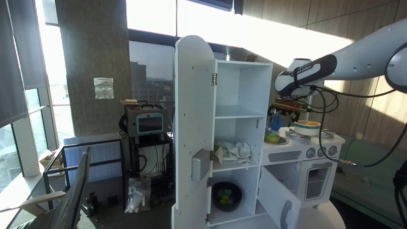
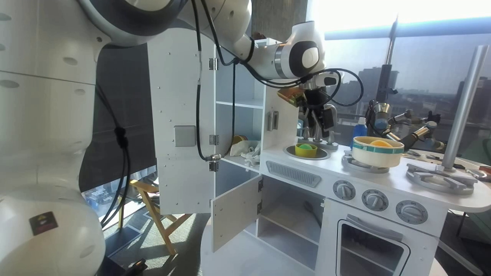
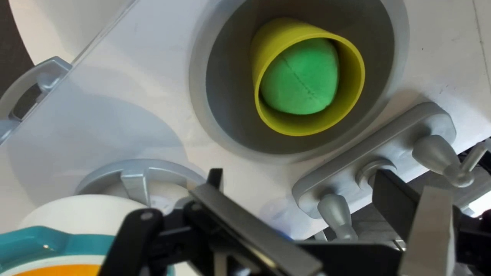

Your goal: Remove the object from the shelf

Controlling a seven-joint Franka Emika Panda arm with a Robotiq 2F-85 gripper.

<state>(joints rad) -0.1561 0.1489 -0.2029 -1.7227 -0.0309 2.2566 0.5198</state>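
The white cabinet [image 1: 267, 95] stands with its tall door open, and its shelves show in both exterior views. A crumpled white cloth [image 1: 235, 150] lies on the middle shelf beside a tan rounded item [image 1: 217, 151]; the cloth also shows in an exterior view [image 2: 251, 151]. A black bowl [image 1: 237, 203] with coloured blocks stands in the bottom compartment. My gripper [image 3: 301, 182] is open and empty. It hangs over the toy kitchen counter, by the sink and faucet, outside the cabinet. It also shows in an exterior view [image 2: 320, 124]. The cabinet is out of the wrist view.
A yellow cup [image 3: 307, 126] holding a green ball [image 3: 303, 78] stands in the grey sink [image 3: 230, 130]. A white-and-teal pot [image 2: 378, 157] with an orange item sits on a burner. The tall door [image 1: 194, 127] and a low door [image 2: 236, 214] stand open. A blue bottle [image 2: 360, 128] stands behind.
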